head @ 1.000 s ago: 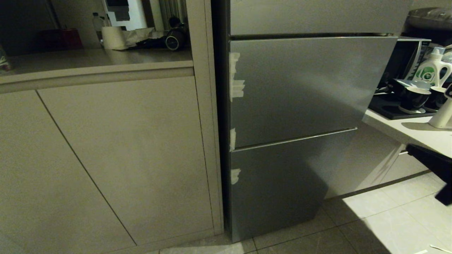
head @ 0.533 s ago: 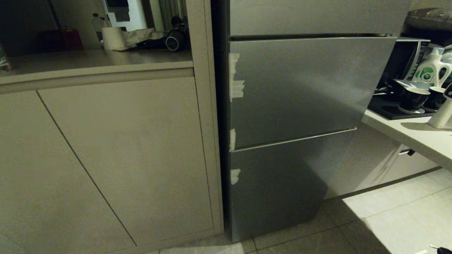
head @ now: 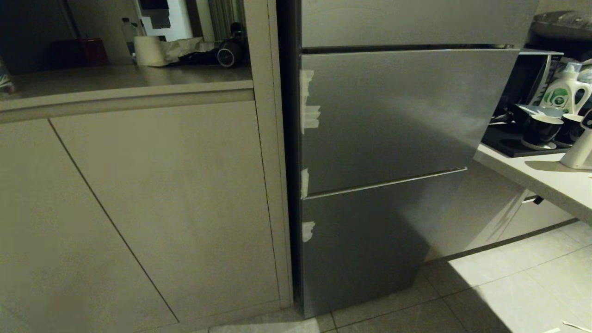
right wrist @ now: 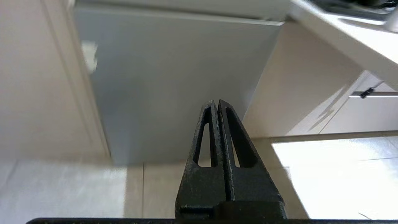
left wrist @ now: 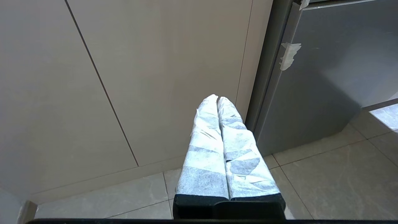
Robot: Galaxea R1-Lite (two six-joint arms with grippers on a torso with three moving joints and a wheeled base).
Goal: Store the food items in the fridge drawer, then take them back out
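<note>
- Fridge (head: 388, 120): grey steel, all front panels flush and closed; strips of pale tape (head: 309, 104) along its left edge.
- Fridge drawer and food items: not visible in any view.
- Left gripper (left wrist: 217, 99): white-wrapped fingers pressed together, empty, low before the beige cabinet (left wrist: 140, 77).
- Right gripper (right wrist: 217, 102): black fingers together, empty, pointing at the fridge's lower panel above the tiled floor (right wrist: 326, 174).
- Neither arm appears in the head view.

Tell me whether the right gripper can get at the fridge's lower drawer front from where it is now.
Probably yes. The right gripper is shut and empty, low above the floor, pointing at the lower drawer front with nothing between them. That front is closed, though, and no handle shows.
</note>
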